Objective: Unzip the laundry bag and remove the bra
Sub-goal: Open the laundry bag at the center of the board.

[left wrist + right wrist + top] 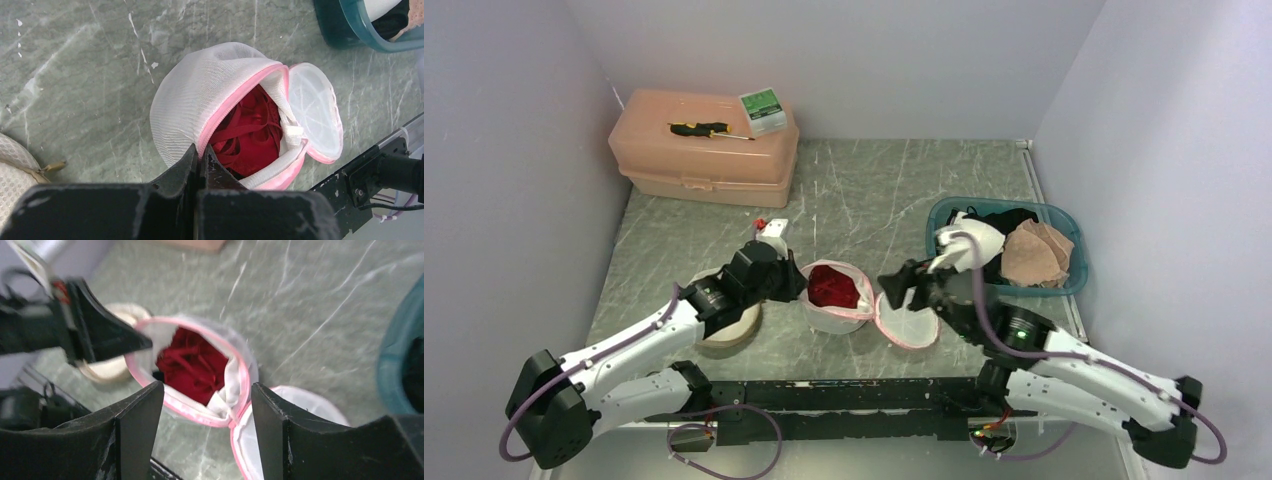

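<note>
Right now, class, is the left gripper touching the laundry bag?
Touching. In the left wrist view the left gripper is shut on the pink-trimmed rim of the laundry bag, with no gap visible.

The laundry bag [195, 100] is round, white and made of net, with a pink zip edge. It sits on the table [874, 180], unzipped. Its round lid [315, 107] lies open on 1 side. The red bra [247, 132] is bunched up inside.

Pale plain walls [824, 60], grey marbled tabletop [874, 190]
</note>
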Robot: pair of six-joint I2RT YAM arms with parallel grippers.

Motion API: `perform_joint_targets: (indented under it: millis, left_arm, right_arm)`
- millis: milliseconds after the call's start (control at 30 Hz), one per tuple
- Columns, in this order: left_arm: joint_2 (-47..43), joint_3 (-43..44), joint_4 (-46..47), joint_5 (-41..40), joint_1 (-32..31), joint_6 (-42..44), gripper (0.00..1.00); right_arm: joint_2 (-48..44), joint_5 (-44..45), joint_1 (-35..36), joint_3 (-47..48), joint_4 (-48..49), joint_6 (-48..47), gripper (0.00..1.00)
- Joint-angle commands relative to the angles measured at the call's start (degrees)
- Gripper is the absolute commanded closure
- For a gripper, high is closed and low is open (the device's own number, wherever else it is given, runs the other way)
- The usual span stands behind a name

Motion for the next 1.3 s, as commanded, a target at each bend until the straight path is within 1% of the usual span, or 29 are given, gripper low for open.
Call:
perform_joint_targets:
  millis: [0,100,300,433,600,667,733,933,1000,1100,1267]
  left_arm:
    - [-1.5,-0.9,3.0,-2.0,-0.2,-2.9,0.97]
    - [-2.1,-1.4,2.0,-2.4,-0.1,-3.6,0.97]
    - [-3.0,-2.2,-0.7,-4.9,-0.1,-5.8,0.97]
    - [-3.8,-3.6,-1.0,-5.2,-0.2,-6.4,0.97]
    - [-4.3,-4.5,-1.6,-5.5,-0.2,-6.4,0.97]
    - [-4.5,-4.9,-1.5,-5.3,-0.2,-6.6,0.97]
    - [-4.7,-5.3,-1.5,-5.3,-0.2,-6.9,0.97]
    - [-5.1,-6.0,-1.2,-4.7,-0.2,-7.4,0.97]
    - [-5.3,-5.9,-1.4,-4.6,-0.2,-7.5,0.97]
    - [-5.8,-5.6,-1.7,-4.7,-0.2,-7.4,0.97]
    - [-5.9,-3.4,-2.4,-4.6,-0.2,-6.9,0.97]
  right_arm:
    - [8.2,-7.9,0.1,-5.7,5.8,6.5,0.32]
    - [10.7,-10.3,-1.2,-11.6,13.5,7.9,0.33]
    - [18.2,-22.2,-9.0,-17.2,27.0,10.5,0.34]
    - [22.0,-27.8,-12.1,-20.3,35.9,11.5,0.33]
    - [26.5,-30.9,-15.1,-21.1,41.5,12.0,0.33]
    - [29.1,-32.7,-16.1,-20.6,43.4,12.0,0.36]
    - [31.6,-34.3,-16.5,-20.2,45.2,12.1,0.41]
    - [35.4,-37.1,-16.7,-19.0,46.3,12.6,0.67]
    - [34.2,-37.0,-16.7,-19.1,45.8,12.6,0.78]
    - [30.4,-35.8,-16.7,-18.5,42.4,11.6,1.00]
    - [21.0,-30.0,-16.7,-12.9,28.6,5.6,1.00]
